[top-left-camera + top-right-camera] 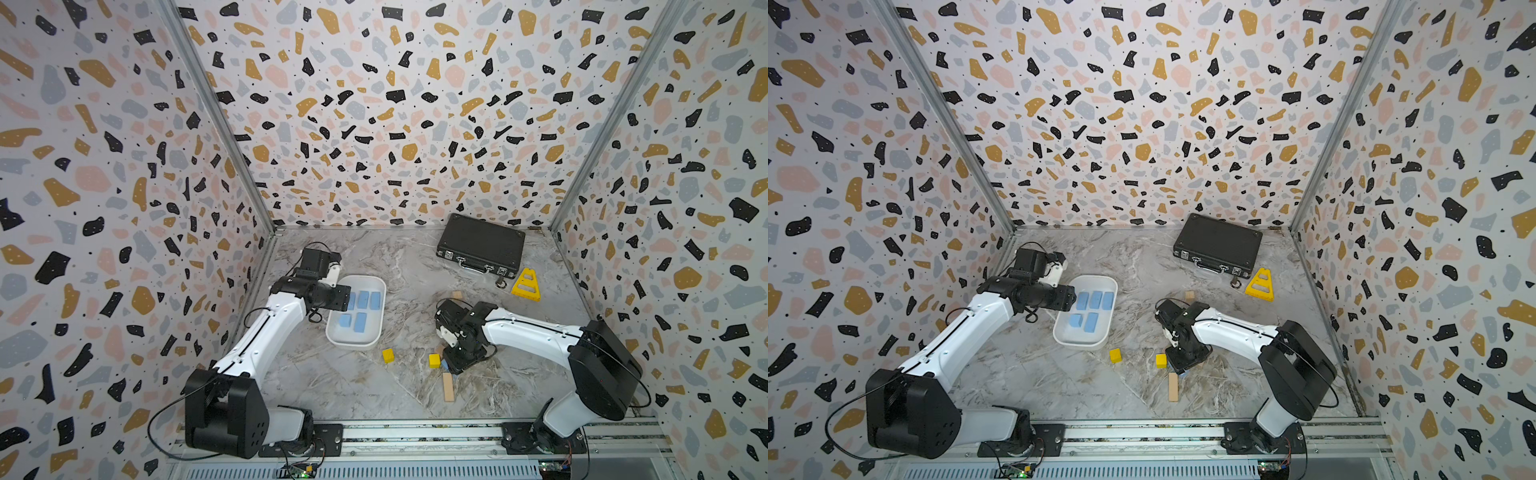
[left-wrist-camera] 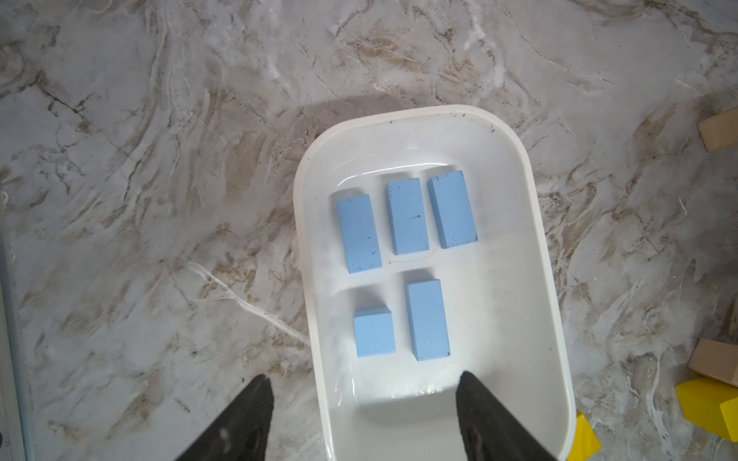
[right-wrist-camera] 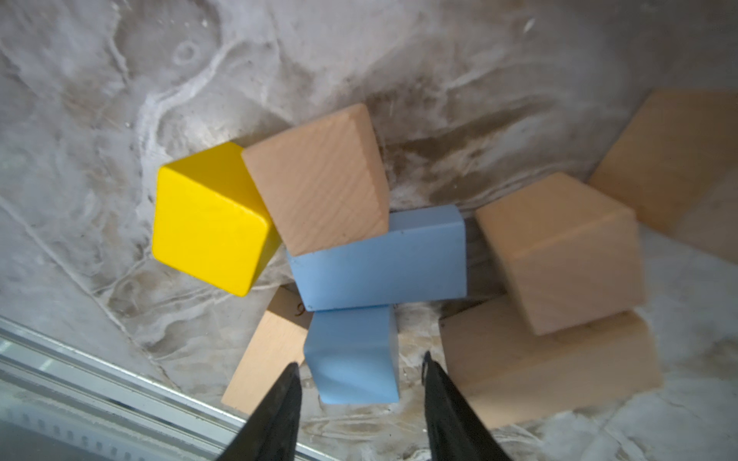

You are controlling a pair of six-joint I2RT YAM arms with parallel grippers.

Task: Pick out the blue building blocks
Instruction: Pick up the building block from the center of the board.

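A grey marble tabletop [image 1: 332,386] is lying inside terrazzo-patterned walls, and your two arms are reaching over it. Your right gripper [image 3: 361,361] is hanging low with its jaws standing apart, straddling the end of a short blue block [image 3: 353,355]. A strip of table is showing between one finger and the block, so nothing is being pinched. That block is butting against a longer blue brick [image 3: 379,259], which is lying flat. A tan wood block [image 3: 319,179] is touching one long side of the brick, and a yellow cube [image 3: 207,223] is sitting against that wood block. More tan wood blocks [image 3: 559,251] are crowding just beside the pair.

Your left gripper [image 2: 364,377] is hovering with its fingers spread wide and empty over one end of the white tray [image 2: 539,279]. Five blue building blocks [image 2: 407,215] are lying flat inside that tray, three in a row and two beside them.

Farther out, in both top views, a second yellow cube [image 1: 387,355] is sitting near the tray. A black case [image 1: 480,245] and a yellow triangle [image 1: 527,285] are resting toward the back wall.
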